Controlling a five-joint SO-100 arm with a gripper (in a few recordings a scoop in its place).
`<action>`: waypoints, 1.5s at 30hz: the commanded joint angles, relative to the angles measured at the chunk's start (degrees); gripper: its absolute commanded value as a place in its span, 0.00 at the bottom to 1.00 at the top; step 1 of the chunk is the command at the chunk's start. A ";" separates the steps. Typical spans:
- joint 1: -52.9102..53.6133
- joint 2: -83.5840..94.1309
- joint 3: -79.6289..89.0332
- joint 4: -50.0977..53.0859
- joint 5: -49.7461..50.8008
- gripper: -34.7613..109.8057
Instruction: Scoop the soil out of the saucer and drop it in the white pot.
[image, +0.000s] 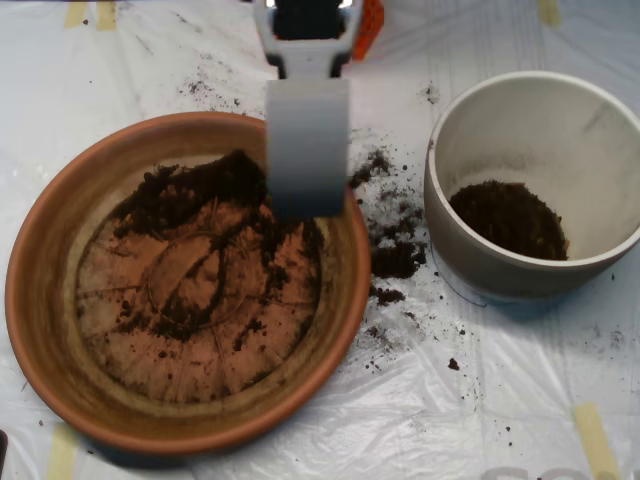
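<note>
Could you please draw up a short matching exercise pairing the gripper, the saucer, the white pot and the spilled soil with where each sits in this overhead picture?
Things:
1. gripper
2. saucer
3. white pot
4. spilled soil

Places:
A. on the plastic sheet between the two vessels
B. right side, with a dark heap inside
C. over the saucer's upper rim
D. left side, its ridged floor partly bare

Pairs: 1-C, 2-D, 3-B, 4-A
</note>
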 joint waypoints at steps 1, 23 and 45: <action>5.01 7.47 5.54 -3.52 0.44 0.51; 32.96 -2.02 39.73 -34.45 -3.69 0.43; 36.65 -13.27 37.88 -42.01 1.58 0.38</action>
